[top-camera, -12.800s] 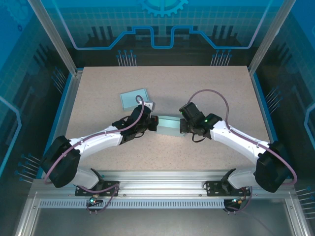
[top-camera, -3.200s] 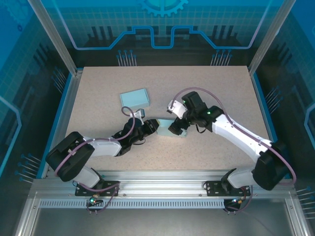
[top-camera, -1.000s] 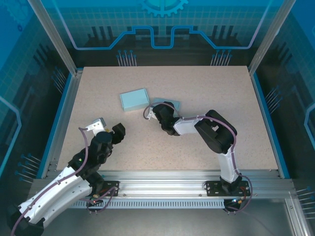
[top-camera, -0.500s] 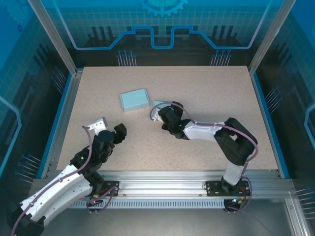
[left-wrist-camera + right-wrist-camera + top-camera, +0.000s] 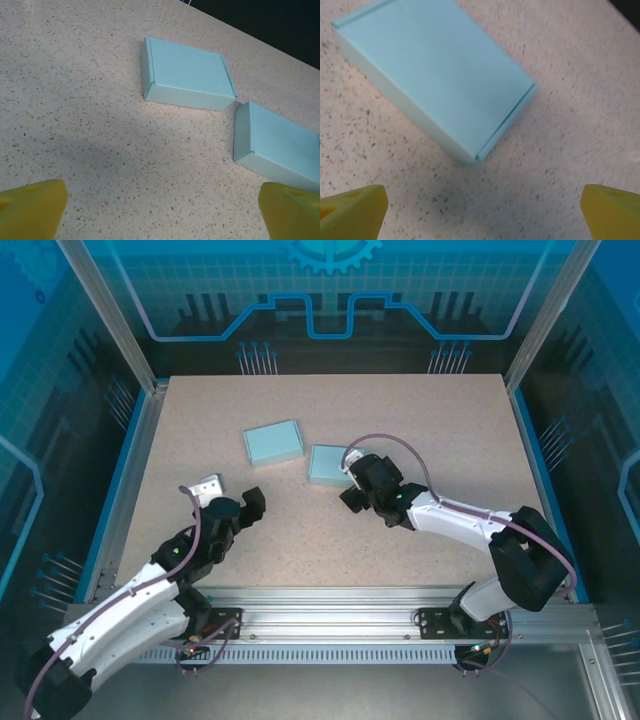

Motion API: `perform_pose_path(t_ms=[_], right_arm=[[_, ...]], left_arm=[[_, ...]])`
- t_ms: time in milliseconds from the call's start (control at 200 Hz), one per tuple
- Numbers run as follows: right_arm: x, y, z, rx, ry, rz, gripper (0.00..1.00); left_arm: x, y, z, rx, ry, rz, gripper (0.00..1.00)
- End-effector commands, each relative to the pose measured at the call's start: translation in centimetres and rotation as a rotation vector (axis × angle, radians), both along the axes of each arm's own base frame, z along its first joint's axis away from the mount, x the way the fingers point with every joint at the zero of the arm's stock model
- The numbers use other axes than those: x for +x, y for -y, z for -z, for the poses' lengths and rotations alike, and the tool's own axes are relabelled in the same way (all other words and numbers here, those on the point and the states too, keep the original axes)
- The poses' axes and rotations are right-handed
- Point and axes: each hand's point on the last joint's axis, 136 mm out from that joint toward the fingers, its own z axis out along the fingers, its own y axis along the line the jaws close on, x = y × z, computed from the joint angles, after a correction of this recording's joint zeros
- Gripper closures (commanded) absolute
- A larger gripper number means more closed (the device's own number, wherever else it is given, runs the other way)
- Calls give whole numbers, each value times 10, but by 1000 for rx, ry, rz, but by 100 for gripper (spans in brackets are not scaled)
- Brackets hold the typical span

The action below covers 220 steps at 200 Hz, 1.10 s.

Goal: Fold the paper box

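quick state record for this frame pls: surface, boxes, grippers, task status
surface: speckled beige table
box 1: closed light-blue paper box, lying flat, farther left
box 2: second closed light-blue paper box, lying flat, right of box 1 with a small gap
left gripper: open, empty, on the near side, apart from both boxes
right gripper: open, empty, just short of box 2
task status: both boxes look folded shut

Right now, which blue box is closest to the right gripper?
The right-hand box, just in front of the open right gripper; the other box lies farther left.
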Motion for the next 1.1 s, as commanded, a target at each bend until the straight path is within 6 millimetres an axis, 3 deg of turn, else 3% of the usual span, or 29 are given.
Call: perform_pose_path(t_ms=[0, 175, 320, 795, 1096], right_arm=[[0, 18, 14, 31, -124, 156, 0], [-12, 31, 43, -11, -236, 306, 0], [-8, 34, 61, -9, -247, 393, 0], [61, 43, 66, 25, -212, 561, 0], [71, 39, 71, 75, -232, 557, 0]], left_arm=[[10, 5, -16, -13, 33, 9, 1], [19, 9, -14, -29, 32, 11, 1], [26, 12, -11, -48, 24, 18, 1], [33, 14, -3, -63, -2, 23, 1], [34, 13, -3, -60, -8, 23, 1]])
